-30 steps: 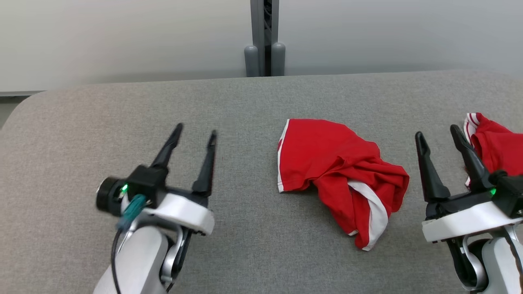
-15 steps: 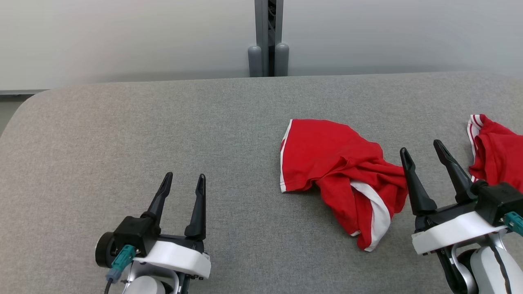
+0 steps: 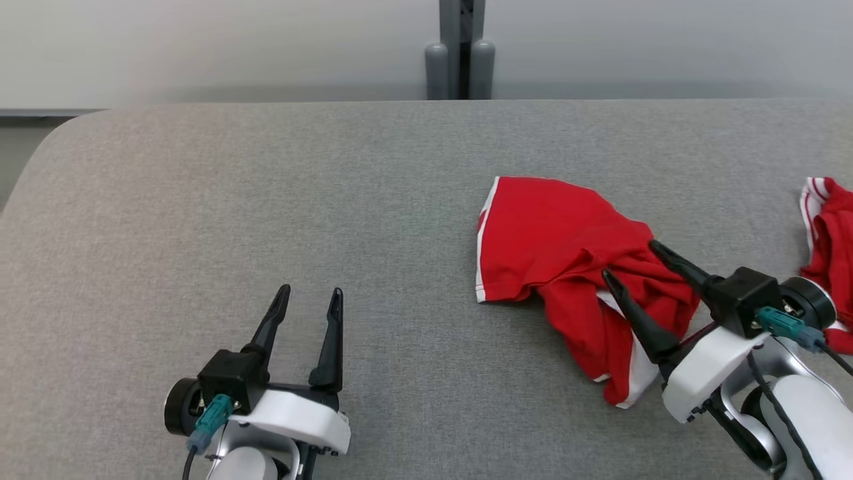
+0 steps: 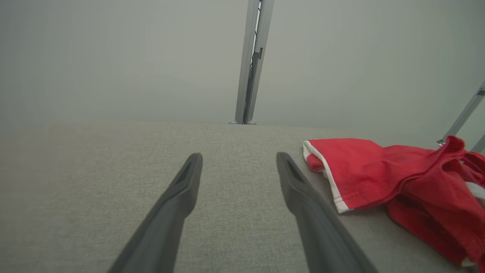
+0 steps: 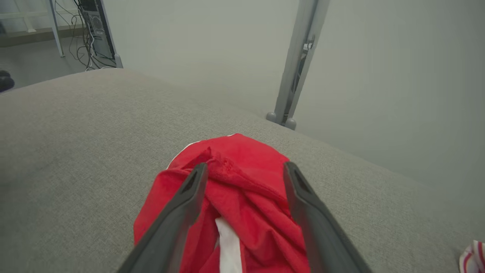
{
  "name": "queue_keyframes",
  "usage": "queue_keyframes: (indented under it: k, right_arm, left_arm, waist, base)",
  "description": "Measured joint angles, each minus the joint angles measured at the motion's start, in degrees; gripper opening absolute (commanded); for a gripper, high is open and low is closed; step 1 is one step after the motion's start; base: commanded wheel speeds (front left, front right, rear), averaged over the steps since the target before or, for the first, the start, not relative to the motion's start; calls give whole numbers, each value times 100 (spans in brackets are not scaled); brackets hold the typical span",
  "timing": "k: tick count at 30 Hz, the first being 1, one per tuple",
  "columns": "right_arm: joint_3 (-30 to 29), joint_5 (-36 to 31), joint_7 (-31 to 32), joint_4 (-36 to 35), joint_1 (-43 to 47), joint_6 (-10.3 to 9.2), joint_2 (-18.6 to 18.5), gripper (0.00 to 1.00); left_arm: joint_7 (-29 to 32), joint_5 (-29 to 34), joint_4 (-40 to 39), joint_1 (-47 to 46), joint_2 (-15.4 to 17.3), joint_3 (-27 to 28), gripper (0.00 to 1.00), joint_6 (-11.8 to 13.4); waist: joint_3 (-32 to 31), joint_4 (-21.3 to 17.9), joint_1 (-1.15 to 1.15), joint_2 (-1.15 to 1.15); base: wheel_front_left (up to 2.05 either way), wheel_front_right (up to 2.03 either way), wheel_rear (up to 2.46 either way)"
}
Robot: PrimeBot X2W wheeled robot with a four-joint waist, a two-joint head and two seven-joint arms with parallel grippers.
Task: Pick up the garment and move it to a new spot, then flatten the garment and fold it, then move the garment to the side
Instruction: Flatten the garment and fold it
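A crumpled red garment (image 3: 560, 250) with white trim lies right of centre on the grey padded table (image 3: 266, 200). My right gripper (image 3: 630, 260) is open, its two dark fingers spread over the garment's bunched right part. In the right wrist view the red garment (image 5: 242, 170) sits between and under the fingers, with a white stripe low in the gap. My left gripper (image 3: 310, 297) is open over bare table at the lower left, well left of the garment. From the left wrist, the garment (image 4: 371, 170) lies to the right of the left gripper (image 4: 238, 161).
A second red garment with white stripes (image 3: 826, 233) lies at the table's right edge, behind my right wrist. A grey post (image 3: 460, 50) stands behind the table's far edge against a pale wall. The table's left half is bare fabric.
My right gripper has swung left and tilted, coming over the garment's right part, still open. My left gripper drew back toward the near edge. The camera shifted, moving the scene right and up.
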Motion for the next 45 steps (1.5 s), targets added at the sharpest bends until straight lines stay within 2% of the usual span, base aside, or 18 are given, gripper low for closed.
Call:
queue_keyframes:
  k: [8,18,19,20,21,29,32,40,45]
  right_arm:
    - [539,344,270,229,-422,0,-493,100]
    - [976,667,503,599,-711,0,-719,100]
    - [989,690,503,626,-736,0,-727,75]
    - [993,706,503,653,-765,0,-747,26]
    - [1016,714,502,673,-804,0,-778,0]
    - [1079,781,372,656,-1010,0,-812,0]
    - [1204,843,338,483,-1148,0,-711,0]
    - [1625,1513,413,-265,-1977,0,-60,0]
    - [1145,2042,352,-279,-2363,0,427,0]
  left_arm:
    - [0,-105,96,-115,3,-163,100,75]
    - [0,-201,76,-117,1,-291,100,118]
    - [0,-213,75,-118,3,-304,100,131]
    - [0,-237,69,-120,0,-322,100,133]
    - [0,-242,65,-123,0,-337,100,134]
    - [0,-276,56,-188,1,-355,100,168]
    - [0,-297,65,-186,0,-346,100,183]
    - [0,-342,80,-175,0,-339,100,183]
    - [0,-365,79,-137,0,-376,100,183]
  waist:
    - [71,280,0,0]
    - [111,527,0,0]
    - [120,545,0,0]
    - [129,562,0,0]
    - [140,579,0,0]
    - [148,654,0,0]
    - [110,652,0,0]
    - [-33,629,0,0]
    - [-91,647,0,0]
  base:
    - [0,0,0]
    - [0,0,0]
    - [0,0,0]
    - [0,0,0]
    - [0,0,0]
    - [0,0,0]
    - [0,0,0]
    - [0,0,0]
    - [0,0,0]
